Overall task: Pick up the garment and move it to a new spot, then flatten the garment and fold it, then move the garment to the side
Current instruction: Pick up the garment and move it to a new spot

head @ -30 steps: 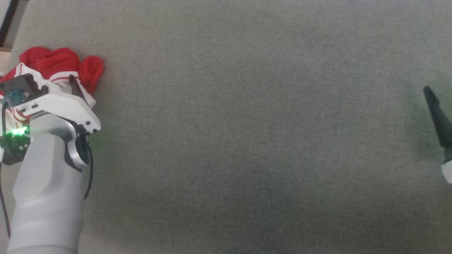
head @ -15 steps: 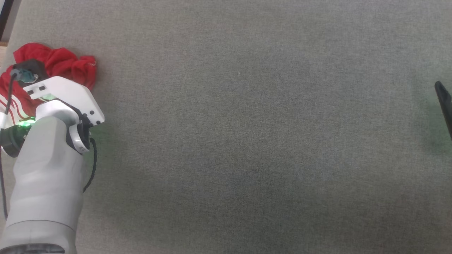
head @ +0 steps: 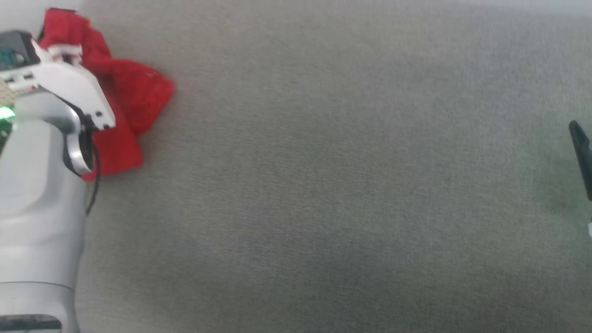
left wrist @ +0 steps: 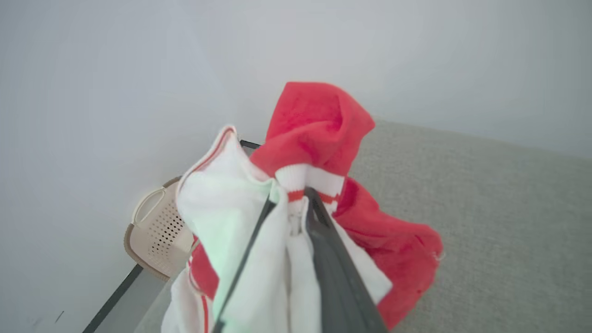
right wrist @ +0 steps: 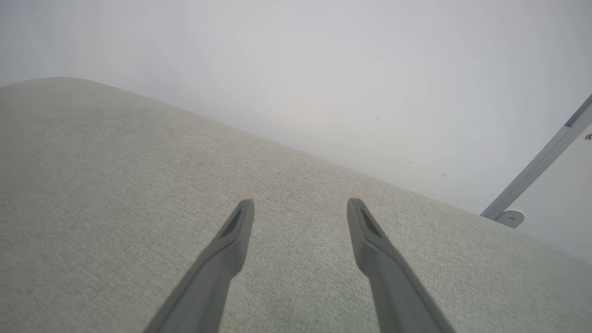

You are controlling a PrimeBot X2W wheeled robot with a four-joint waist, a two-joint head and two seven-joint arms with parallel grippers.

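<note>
The garment (head: 134, 92) is red with white panels and striped trim, and it hangs bunched at the far left of the grey fabric surface (head: 323, 185). In the left wrist view my left gripper (left wrist: 290, 196) is shut on the garment (left wrist: 319, 125), pinching white cloth and a striped cuff between its fingers. Red folds droop around and below the grip. In the head view my pale left arm (head: 41, 185) covers part of the cloth. My right gripper (right wrist: 300, 203) is open above bare fabric, and one of its dark fingers (head: 580, 148) shows at the right edge.
A beige perforated basket (left wrist: 155, 231) stands beyond the surface's left edge, near a dark frame bar. A pale wall rises behind the surface. A grey metal strut (right wrist: 532, 171) stands off the far right side.
My left gripper has shut on the garment and raised it, so the cloth now hangs from the fingers. The head view has shifted. The right gripper stays open.
</note>
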